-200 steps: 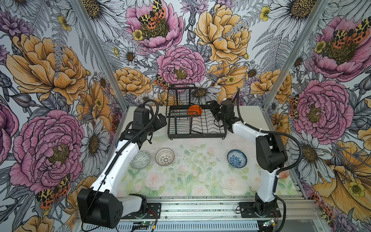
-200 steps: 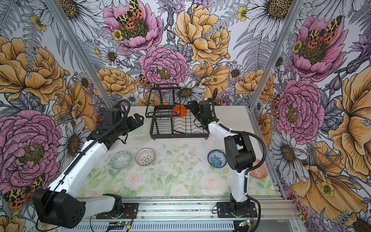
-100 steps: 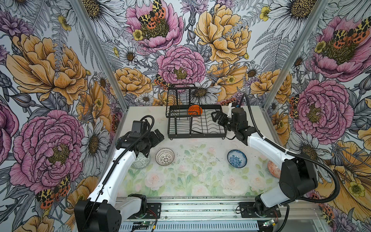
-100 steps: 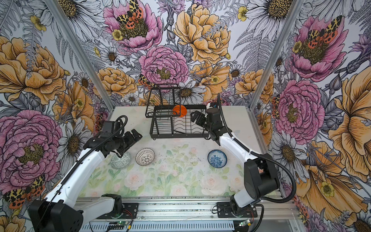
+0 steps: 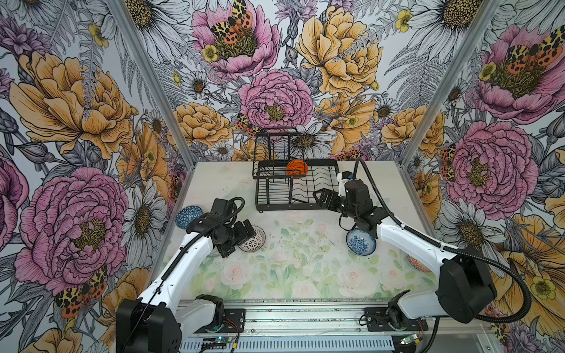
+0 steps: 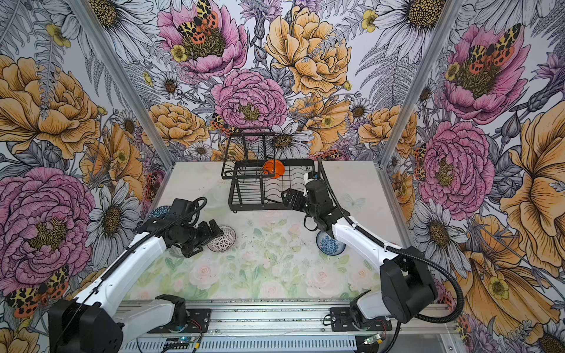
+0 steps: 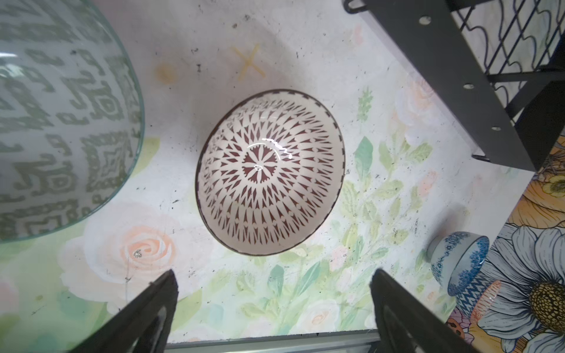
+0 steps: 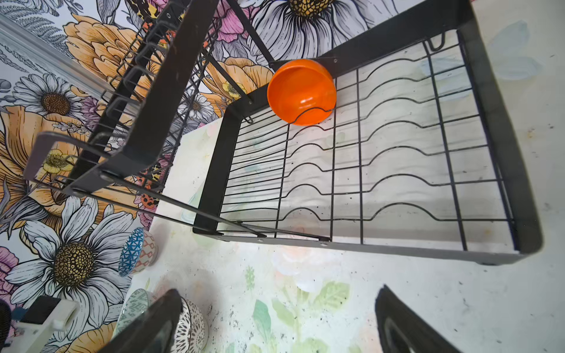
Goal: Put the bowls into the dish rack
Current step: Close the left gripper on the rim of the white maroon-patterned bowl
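Spreading across the booth floor, the floral table (image 5: 305, 275) carries the black wire dish rack (image 5: 284, 205) at its far middle. The left tool (image 7: 273, 276), jaws wide and empty, hovers at the left edge of the white lattice bowl (image 5: 255, 240), beside the grey-green bowl (image 7: 61, 122). The right tool (image 8: 278, 292), also wide and empty, hangs at the rack's near right corner. An orange bowl (image 5: 296, 167) leans on edge in the rack's far slots. The blue-white floral bowl (image 5: 360, 244) sits right of centre and the blue geometric bowl (image 5: 188, 215) at the left edge. The red-orange patterned bowl (image 5: 415, 264) is half hidden behind the right arm.
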